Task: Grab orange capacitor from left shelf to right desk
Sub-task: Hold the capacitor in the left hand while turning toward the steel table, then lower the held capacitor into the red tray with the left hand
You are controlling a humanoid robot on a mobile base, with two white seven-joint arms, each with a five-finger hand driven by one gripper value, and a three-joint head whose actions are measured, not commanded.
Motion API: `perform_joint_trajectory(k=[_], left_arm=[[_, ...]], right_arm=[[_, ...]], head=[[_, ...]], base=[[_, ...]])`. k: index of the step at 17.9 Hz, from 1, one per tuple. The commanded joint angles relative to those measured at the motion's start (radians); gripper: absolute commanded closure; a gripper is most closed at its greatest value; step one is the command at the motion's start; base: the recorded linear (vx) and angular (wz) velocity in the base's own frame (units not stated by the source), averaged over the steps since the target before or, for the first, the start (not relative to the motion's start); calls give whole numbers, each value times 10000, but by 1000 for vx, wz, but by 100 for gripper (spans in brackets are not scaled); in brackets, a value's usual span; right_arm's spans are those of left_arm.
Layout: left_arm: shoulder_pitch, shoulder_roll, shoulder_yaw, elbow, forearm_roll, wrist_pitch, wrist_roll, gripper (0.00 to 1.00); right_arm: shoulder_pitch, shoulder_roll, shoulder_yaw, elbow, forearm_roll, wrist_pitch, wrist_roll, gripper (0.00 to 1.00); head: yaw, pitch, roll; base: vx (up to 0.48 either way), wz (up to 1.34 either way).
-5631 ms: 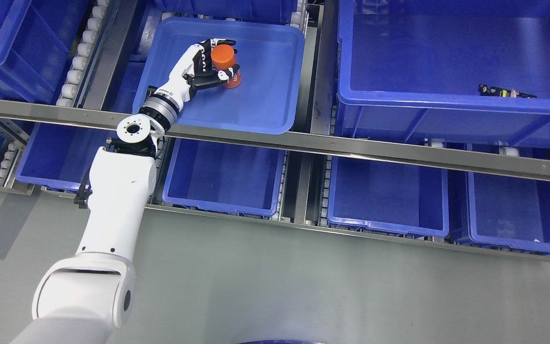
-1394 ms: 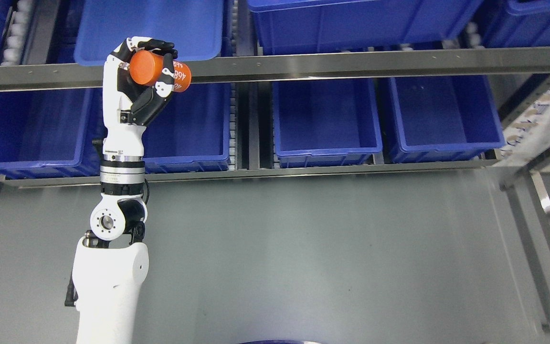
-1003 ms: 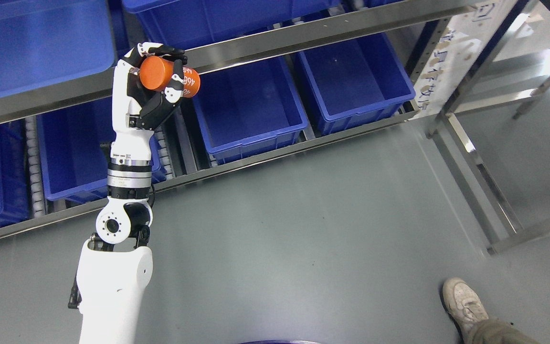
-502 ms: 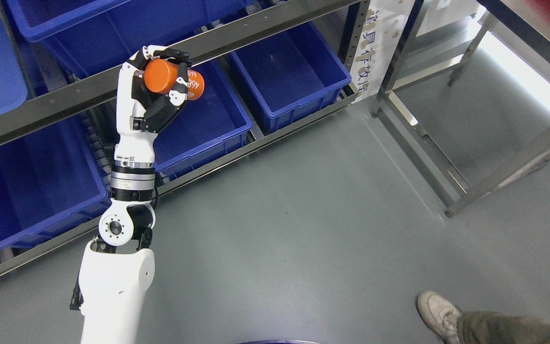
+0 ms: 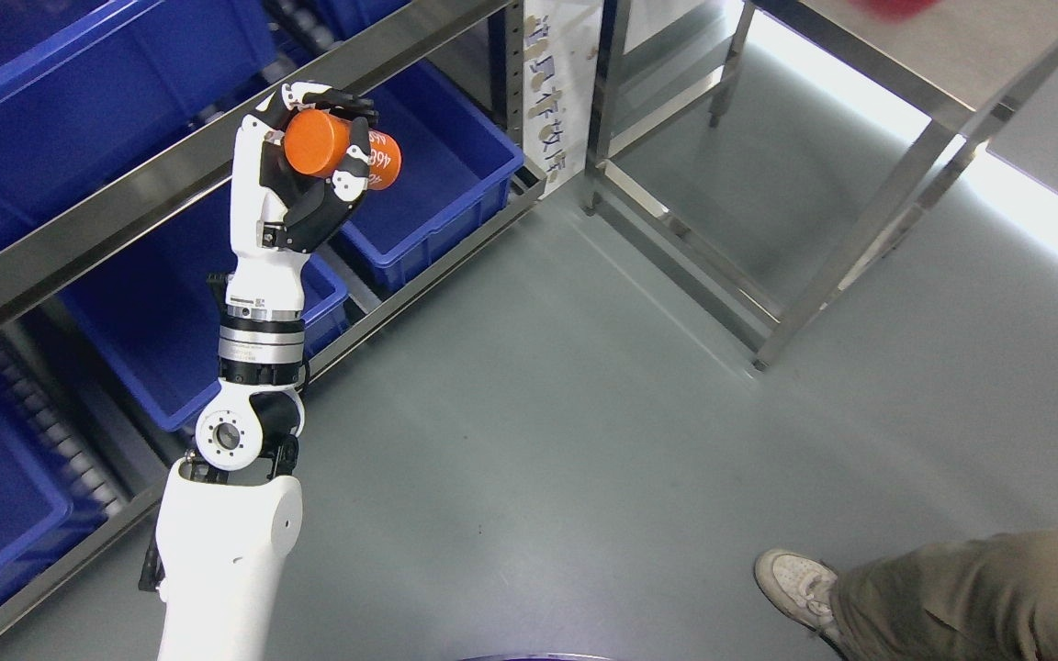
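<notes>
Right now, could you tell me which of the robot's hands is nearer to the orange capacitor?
Left. The left hand is closed around the orange capacitor, holding it raised in front of the shelf. The right hand is out of view, so it touches nothing here.

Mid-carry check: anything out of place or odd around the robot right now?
A person's leg and shoe stand on the floor at lower right, near the route to the steel desk. The left hand grips the orange capacitor on its side, fingers wrapped around it. Nothing looks spilled or damaged.
</notes>
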Motion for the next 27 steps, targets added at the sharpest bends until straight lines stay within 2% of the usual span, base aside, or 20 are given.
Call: perform_joint_trajectory(k=[1, 12, 19, 27], left_arm=[[-15, 175, -670, -30, 7, -36, -10, 97], [-399, 175, -2111, 47, 7, 132, -25, 99], [-1103, 175, -3523, 47, 52, 1020, -41, 99], [-1350, 175, -3816, 1, 83, 1191, -40, 98]], right_arm=[[212, -174, -123, -173, 31, -25, -3, 0], [212, -174, -123, -173, 31, -40, -3, 0], [212, -174, -123, -173, 31, -25, -3, 0], [212, -174, -123, -173, 31, -25, -3, 0]], head=[[0, 0, 0], [0, 0, 0], [0, 0, 0], [0, 0, 0]], base=[[175, -540], [228, -317], [282, -181], [258, -195]])
